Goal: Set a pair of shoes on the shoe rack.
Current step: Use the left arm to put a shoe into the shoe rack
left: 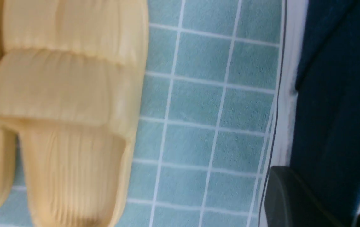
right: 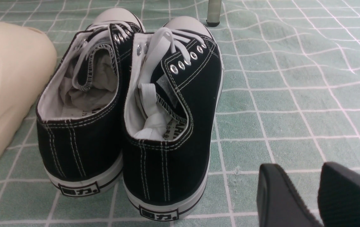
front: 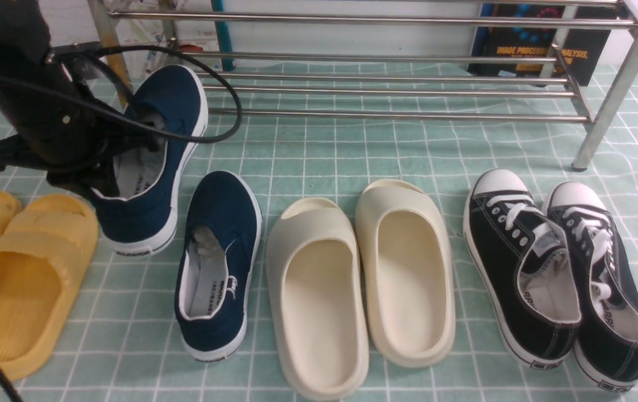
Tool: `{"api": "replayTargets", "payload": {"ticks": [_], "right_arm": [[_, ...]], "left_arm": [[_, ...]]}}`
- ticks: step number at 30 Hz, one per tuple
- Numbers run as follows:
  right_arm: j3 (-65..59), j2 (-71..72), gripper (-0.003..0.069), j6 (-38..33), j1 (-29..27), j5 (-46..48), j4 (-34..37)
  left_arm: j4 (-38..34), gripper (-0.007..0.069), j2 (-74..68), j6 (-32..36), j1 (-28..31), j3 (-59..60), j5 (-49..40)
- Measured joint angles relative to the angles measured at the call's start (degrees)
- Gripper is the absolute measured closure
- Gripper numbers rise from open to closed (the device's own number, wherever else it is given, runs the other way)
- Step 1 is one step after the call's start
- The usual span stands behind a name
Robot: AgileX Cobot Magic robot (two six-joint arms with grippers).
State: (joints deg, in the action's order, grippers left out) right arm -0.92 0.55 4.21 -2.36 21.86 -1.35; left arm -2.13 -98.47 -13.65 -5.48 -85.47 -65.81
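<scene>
- One navy shoe (front: 171, 106), upper left of frame, hangs tilted in left fingers (left: 293, 201) gripping its side wall; the thin hold may slip.
- Toe may strike shoe rack (front: 386, 114) tubes.
- Right fingers (right: 281, 198) parted, empty.

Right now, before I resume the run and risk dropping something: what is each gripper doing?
Left gripper: closed on one navy shoe, at its collar.
Right gripper: open, holding nothing.
</scene>
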Motion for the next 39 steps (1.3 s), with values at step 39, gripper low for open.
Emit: {"api": "replayTargets", "payload": {"ticks": [39], "right_arm": [[0.0,0.0,0.0419,0.0,0.0,0.0,0.0]], "left_arm": [[0.45,0.0477,-33.82,-5.05,-0.47,-46.55,0.66]]}}
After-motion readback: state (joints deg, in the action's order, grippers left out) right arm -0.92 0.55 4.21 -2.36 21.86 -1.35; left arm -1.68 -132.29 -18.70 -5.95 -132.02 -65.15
